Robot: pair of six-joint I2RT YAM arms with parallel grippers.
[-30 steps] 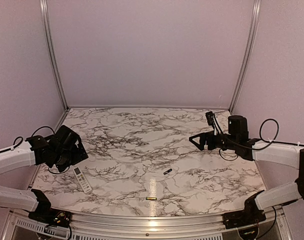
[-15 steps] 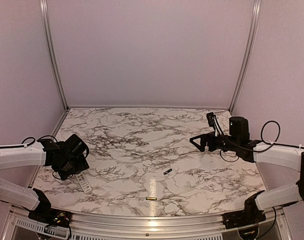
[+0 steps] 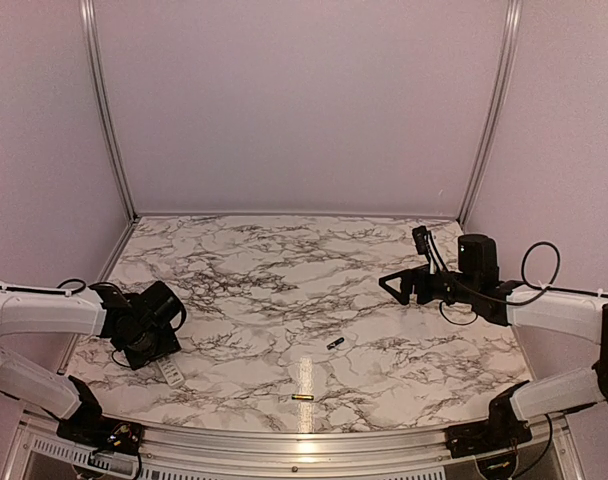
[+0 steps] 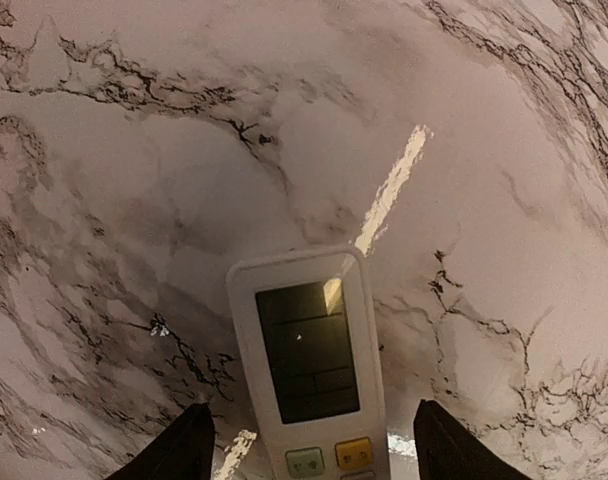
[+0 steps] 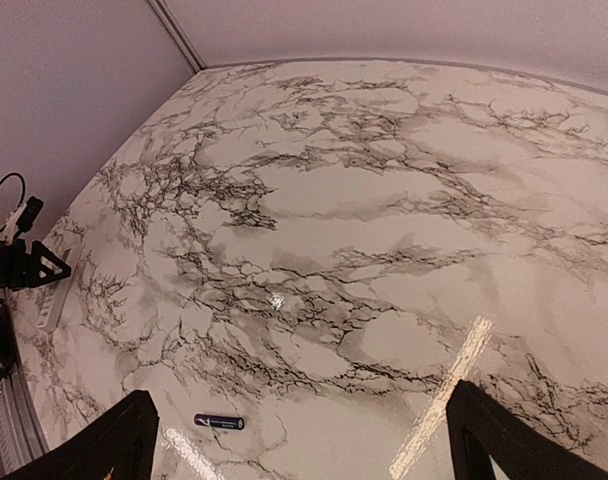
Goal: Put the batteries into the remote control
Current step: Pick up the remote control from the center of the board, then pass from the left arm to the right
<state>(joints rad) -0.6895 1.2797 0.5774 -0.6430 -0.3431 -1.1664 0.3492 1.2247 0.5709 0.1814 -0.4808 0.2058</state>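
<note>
Left jaws spread astride remote (image 4: 309, 370), no contact we see; its button end cut off. Right jaws spread, empty. Gold battery (image 3: 302, 397), dark battery (image 3: 335, 343): just specks on worktop (image 3: 284, 270).

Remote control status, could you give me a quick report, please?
Left tool open, straddling remote control, display up. Right tool open, empty, aloft. Golden battery and dark battery loose on table. Nothing blocking.

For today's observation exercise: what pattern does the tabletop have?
The tabletop is white marble with dark grey veining, clearest in the right wrist view.
</note>
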